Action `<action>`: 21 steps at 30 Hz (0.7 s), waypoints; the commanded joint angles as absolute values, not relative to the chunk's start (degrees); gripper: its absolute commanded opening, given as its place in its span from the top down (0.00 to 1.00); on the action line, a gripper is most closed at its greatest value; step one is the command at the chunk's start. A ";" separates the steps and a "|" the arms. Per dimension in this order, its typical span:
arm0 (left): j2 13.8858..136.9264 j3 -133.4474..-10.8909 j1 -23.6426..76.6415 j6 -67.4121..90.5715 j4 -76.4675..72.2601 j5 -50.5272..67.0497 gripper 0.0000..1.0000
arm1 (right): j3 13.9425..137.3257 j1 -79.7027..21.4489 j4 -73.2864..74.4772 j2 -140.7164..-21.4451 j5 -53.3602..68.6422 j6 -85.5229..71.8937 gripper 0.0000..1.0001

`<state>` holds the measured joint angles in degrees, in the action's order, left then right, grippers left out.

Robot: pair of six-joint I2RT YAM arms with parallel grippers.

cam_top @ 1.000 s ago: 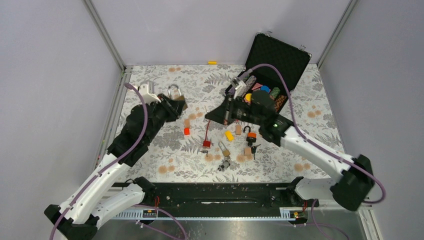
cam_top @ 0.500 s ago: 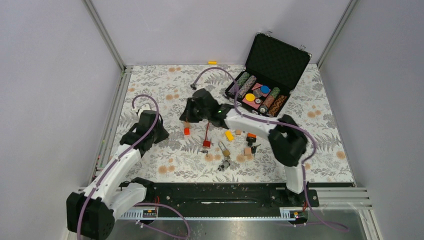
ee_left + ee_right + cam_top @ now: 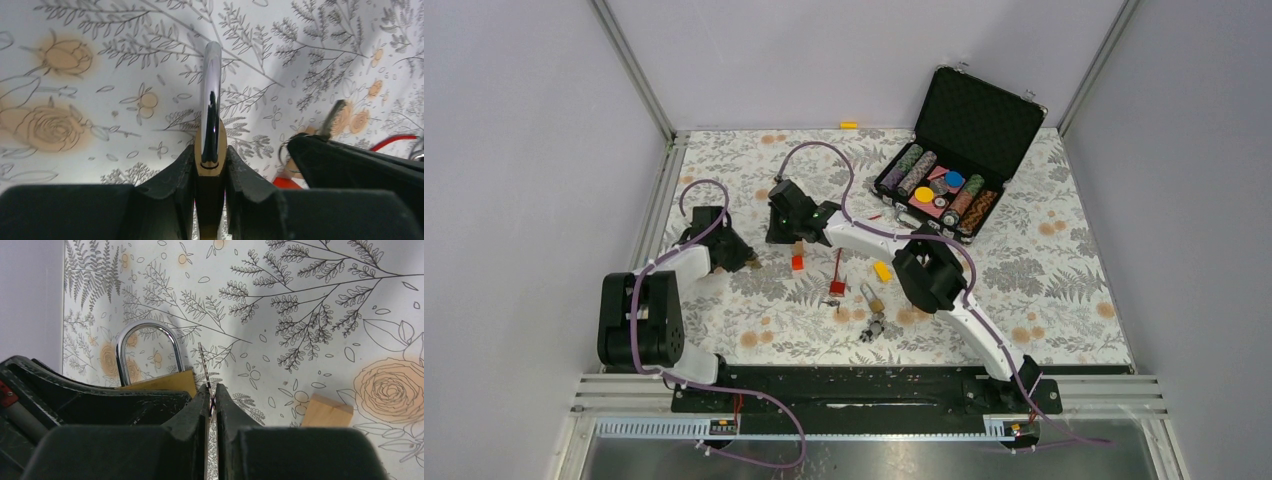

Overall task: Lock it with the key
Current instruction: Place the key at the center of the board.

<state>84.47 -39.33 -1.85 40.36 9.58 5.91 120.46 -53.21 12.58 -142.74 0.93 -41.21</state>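
Note:
My left gripper (image 3: 736, 256) is shut on a brass padlock (image 3: 210, 150) at the left of the table. In the left wrist view the padlock stands edge-on between the pads, its chrome shackle (image 3: 211, 85) pointing away. My right gripper (image 3: 776, 232) is just to the right of it, shut on a thin key (image 3: 204, 365) whose blade sticks out past the fingertips. In the right wrist view the padlock (image 3: 165, 382) sits just left of the key blade, with its shackle (image 3: 148, 345) upright. The keyhole is hidden.
An open black poker-chip case (image 3: 954, 150) stands at the back right. A wooden block (image 3: 797, 245) and a red block (image 3: 797, 262) lie beside the right gripper. A red-tagged key (image 3: 836, 285), a yellow block (image 3: 882, 270), a second padlock (image 3: 872, 297) and loose keys (image 3: 874, 328) lie mid-table.

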 commanded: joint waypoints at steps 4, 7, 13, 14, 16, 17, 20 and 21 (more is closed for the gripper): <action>87.42 -43.18 -4.08 40.22 4.57 10.67 0.86 | 128.82 -53.66 19.67 -147.11 -0.18 -42.54 0.88; 86.66 -43.00 -4.27 40.88 5.78 9.10 0.64 | 130.63 -53.70 20.96 -148.20 1.53 -42.90 0.75; 84.63 -44.38 -4.54 41.06 10.36 4.94 0.48 | 130.75 -52.99 21.26 -148.18 5.98 -45.70 0.60; 84.03 -44.46 -4.59 41.11 11.04 4.31 0.46 | 130.51 -52.84 21.20 -147.37 6.76 -45.70 0.58; 82.62 -44.54 -4.74 41.57 12.00 3.34 0.45 | 129.83 -52.69 21.18 -145.23 7.09 -45.43 0.57; 81.68 -44.61 -4.80 41.79 12.71 2.67 0.44 | 129.48 -52.65 21.23 -144.10 7.14 -45.03 0.56; 78.61 -44.96 -4.83 42.05 14.64 0.73 0.39 | 126.42 -52.10 21.31 -139.11 5.25 -44.54 0.52; 77.44 -44.99 -4.83 42.05 15.19 0.33 0.35 | 124.90 -51.90 21.36 -137.22 3.94 -44.63 0.52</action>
<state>83.24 -41.91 -4.51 41.19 14.15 4.21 127.28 -52.93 20.58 -147.55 5.65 -44.51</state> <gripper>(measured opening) 0.592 0.470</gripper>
